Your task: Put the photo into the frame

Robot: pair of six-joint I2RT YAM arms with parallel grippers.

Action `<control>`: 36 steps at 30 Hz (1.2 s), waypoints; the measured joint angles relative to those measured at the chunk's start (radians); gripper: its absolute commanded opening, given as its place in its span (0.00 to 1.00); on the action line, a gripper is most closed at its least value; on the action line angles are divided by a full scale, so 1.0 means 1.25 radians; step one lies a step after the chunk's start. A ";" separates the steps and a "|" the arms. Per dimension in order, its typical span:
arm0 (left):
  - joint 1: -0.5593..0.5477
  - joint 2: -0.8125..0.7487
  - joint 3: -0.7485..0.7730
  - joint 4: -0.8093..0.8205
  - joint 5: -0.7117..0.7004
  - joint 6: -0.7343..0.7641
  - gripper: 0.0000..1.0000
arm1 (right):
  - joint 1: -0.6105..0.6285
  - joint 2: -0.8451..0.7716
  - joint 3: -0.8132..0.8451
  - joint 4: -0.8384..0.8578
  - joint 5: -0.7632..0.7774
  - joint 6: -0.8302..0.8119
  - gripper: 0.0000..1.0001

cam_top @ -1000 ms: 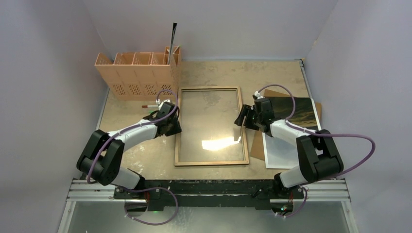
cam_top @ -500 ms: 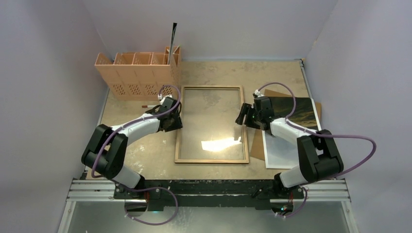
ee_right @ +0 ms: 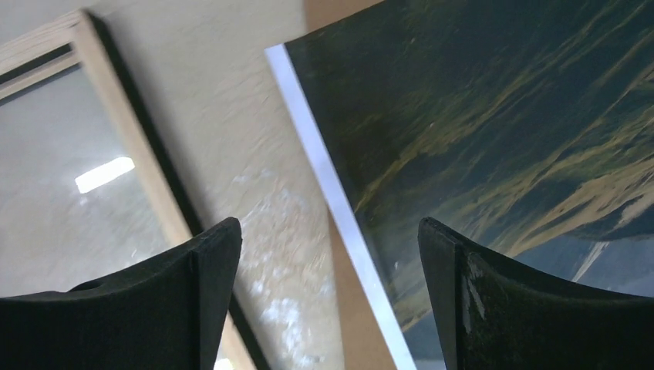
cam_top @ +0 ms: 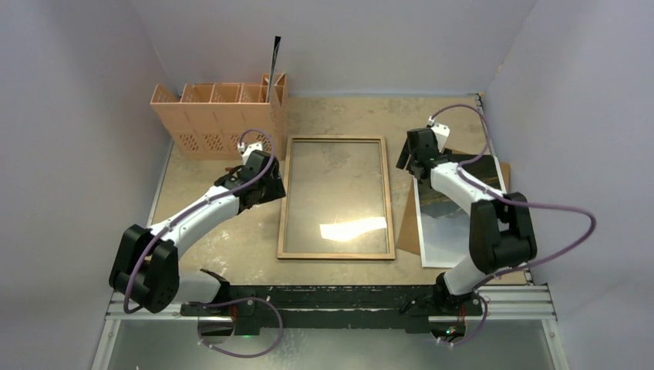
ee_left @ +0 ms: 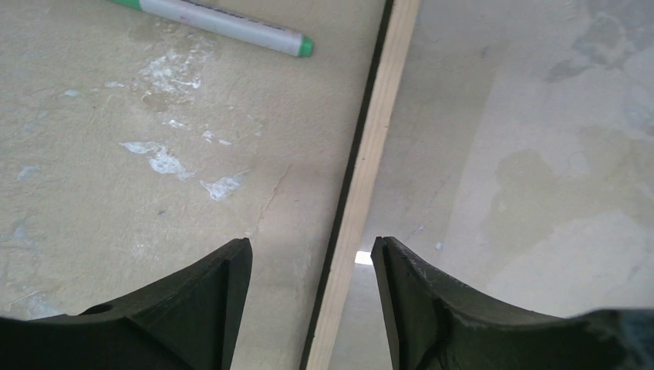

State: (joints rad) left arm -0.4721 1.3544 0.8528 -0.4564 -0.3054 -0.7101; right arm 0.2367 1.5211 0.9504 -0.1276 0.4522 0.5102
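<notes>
On the table [cam_top: 339, 116], frame [cam_top: 335, 254] holding its glass [cam_top: 335, 177] — photo [ee_right: 501, 116] apart, rightward

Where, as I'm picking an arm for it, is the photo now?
In the top view the photo lies right of the frame, on the backing board, beneath the right gripper.

White-and-black arms [cam_top: 202, 210] — purple cables [cam_top: 461, 106]

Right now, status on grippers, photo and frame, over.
Left gripper open, astride left rail of the frame. Right gripper open over edge of the photo, which lies on backing board beside frame, not in. Marker left of frame, clear.
</notes>
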 measured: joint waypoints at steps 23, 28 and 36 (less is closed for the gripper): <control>0.000 0.008 -0.092 0.153 0.198 -0.010 0.63 | 0.075 0.363 0.257 -0.077 0.259 -0.124 0.57; 0.000 0.009 -0.101 0.168 0.201 -0.009 0.63 | 0.100 0.427 0.317 -0.114 0.341 -0.125 0.55; 0.000 0.010 -0.116 0.168 0.201 -0.009 0.62 | 0.101 0.479 0.361 -0.118 0.418 -0.168 0.50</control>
State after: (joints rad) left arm -0.4721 1.3666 0.7082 -0.2466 -0.0544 -0.7216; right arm 0.3634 2.1204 1.4014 -0.2752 0.9745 0.3008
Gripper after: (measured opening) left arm 0.621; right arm 0.519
